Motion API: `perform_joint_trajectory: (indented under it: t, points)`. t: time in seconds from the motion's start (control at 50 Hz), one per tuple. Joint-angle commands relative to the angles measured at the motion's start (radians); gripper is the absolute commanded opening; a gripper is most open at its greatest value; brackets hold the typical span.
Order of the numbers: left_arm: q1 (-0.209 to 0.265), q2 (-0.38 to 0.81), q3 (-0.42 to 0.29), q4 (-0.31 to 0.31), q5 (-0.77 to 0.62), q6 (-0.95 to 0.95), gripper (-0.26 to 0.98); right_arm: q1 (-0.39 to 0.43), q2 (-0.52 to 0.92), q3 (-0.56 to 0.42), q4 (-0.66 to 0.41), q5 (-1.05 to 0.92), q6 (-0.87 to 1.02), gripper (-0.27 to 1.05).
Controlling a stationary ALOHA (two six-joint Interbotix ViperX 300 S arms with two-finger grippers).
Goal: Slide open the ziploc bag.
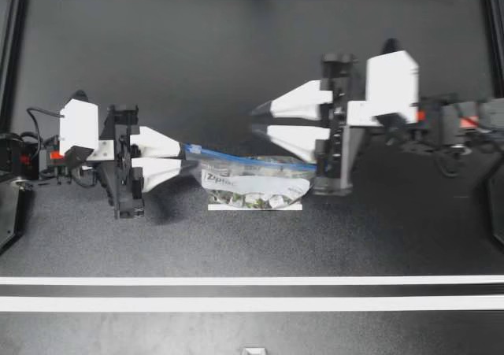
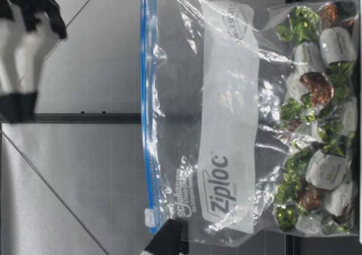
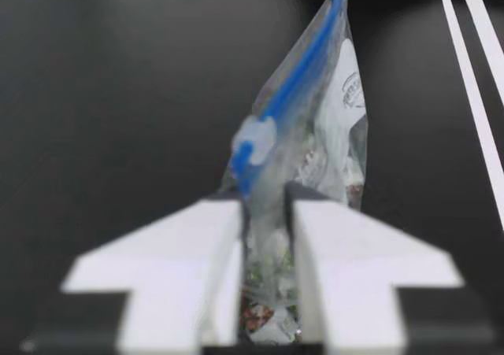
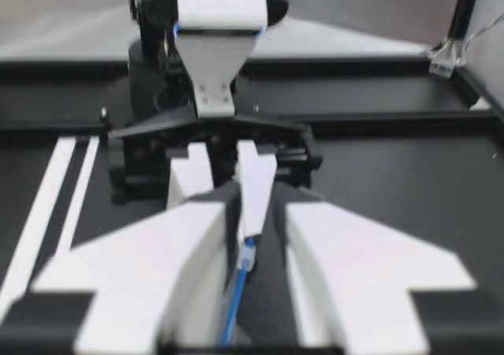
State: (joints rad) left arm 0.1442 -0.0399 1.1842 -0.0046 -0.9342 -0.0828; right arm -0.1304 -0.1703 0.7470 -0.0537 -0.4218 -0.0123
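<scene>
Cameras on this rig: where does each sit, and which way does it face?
Top view: above the table, looking straight down at the ziploc bag; shows my left gripper and right gripper.
Low view: at table height, looking across at the bag's face; right gripper above it.
Left wrist view: on my left wrist, looking along the left gripper at the slider.
Right wrist view: on my right wrist, looking along the blue zip strip toward the left gripper.
Shared: both wrist views show the slider.
</scene>
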Motion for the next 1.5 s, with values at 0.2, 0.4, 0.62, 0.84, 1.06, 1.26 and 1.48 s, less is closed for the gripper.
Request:
perform_joint_trajectory:
  t: [0.2, 0.4, 0.62, 0.84, 1.06, 1.26, 1.48]
  points:
    - [0.0, -0.014, -0.017, 0.026, -0.018, 0.0, -0.18, 0.028, 0.158, -0.173, -0.048, 0.12, 0.002, 0.59]
    - [0.0, -0.012, -0.017, 0.031, -0.015, 0.005, -0.18, 0.041, 0.244, -0.247, -0.049, 0.176, 0.0, 0.59]
    - [0.0, -0.012, -0.014, 0.034, -0.014, 0.008, -0.18, 0.041, 0.302, -0.296, -0.049, 0.245, -0.002, 0.58]
    - [0.0, -0.011, -0.014, 0.037, -0.014, 0.011, -0.18, 0.041, 0.333, -0.328, -0.049, 0.305, -0.002, 0.55]
    - [0.0, -0.008, -0.009, 0.041, -0.014, 0.011, -0.18, 0.041, 0.321, -0.33, -0.049, 0.333, 0.003, 0.32]
    - [-0.002, -0.009, -0.011, 0.043, -0.014, 0.011, -0.18, 0.041, 0.31, -0.33, -0.049, 0.353, 0.008, 0.04]
    - [0.0, -0.005, -0.006, 0.034, -0.009, 0.009, -0.18, 0.041, 0.276, -0.327, -0.049, 0.453, 0.003, -0.14]
